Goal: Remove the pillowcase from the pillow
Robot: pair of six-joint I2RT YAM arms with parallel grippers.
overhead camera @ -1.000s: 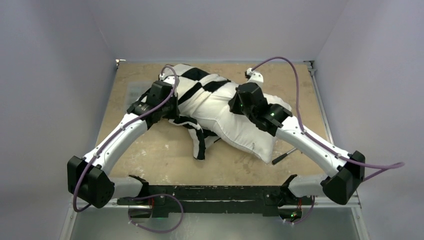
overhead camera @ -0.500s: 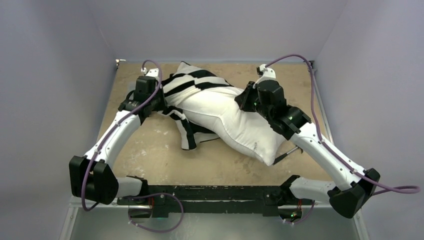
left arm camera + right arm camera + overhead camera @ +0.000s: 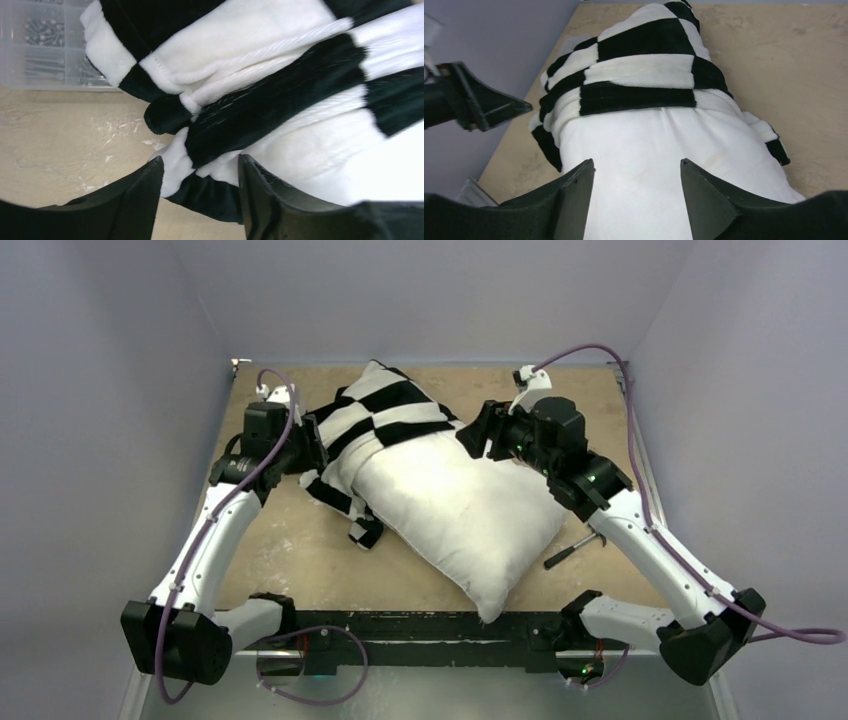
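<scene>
The plain white pillow (image 3: pixel 455 515) lies flat across the table, one corner at the near edge. The checkered pillowcase (image 3: pixel 375 410) is bunched over its far end, with a loose flap (image 3: pixel 355 515) trailing on the table to the left. My left gripper (image 3: pixel 315 445) is open at the pillowcase's left side. In the left wrist view the bunched pillowcase (image 3: pixel 260 100) fills the frame, and it lies beyond the empty, spread jaws of that gripper (image 3: pixel 200 162). My right gripper (image 3: pixel 472 435) is open just right of the cloth. It (image 3: pixel 638 162) hovers over bare pillow (image 3: pixel 644 150) below the pillowcase (image 3: pixel 644 65).
A black-handled tool (image 3: pixel 570 550) lies on the table right of the pillow. A clear plastic box of screws (image 3: pixel 40 45) shows beyond the cloth in the left wrist view. Grey walls close in the table (image 3: pixel 290 560) on three sides.
Both grippers have opened and let go. The arms have drawn apart and toward the far end. The pillow has dropped flat, its near corner now at the table's front edge.
</scene>
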